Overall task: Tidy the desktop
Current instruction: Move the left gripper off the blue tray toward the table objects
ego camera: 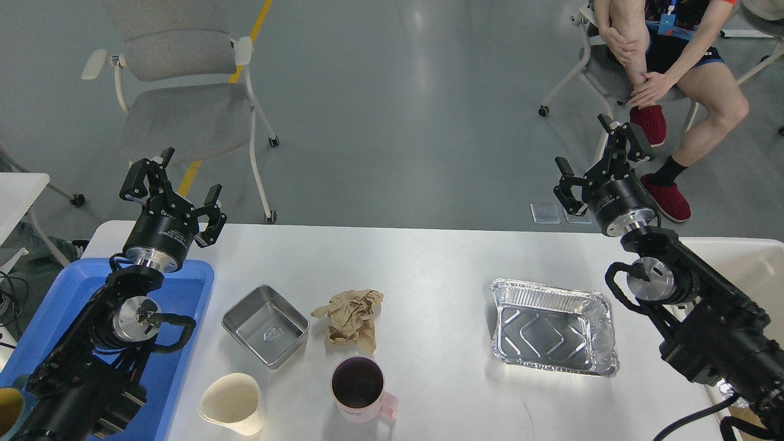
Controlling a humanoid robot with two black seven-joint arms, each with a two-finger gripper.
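Observation:
The white desktop [429,269] fills the lower half of the head view. On it lie a small steel tray [264,326], a crumpled brown paper [351,318], a cream paper cup [233,404], a pink mug [361,390] and a foil container [553,326]. My left gripper [173,181] is raised above the desktop's far left corner, open and empty. Over the far right edge, my right gripper [593,156] is also open and holds nothing.
A blue plastic tray [190,288] sits at the left under my left arm. A white bin [756,269] stands at the right edge. Beyond the desktop are a grey chair [184,104] and a seated person [667,67].

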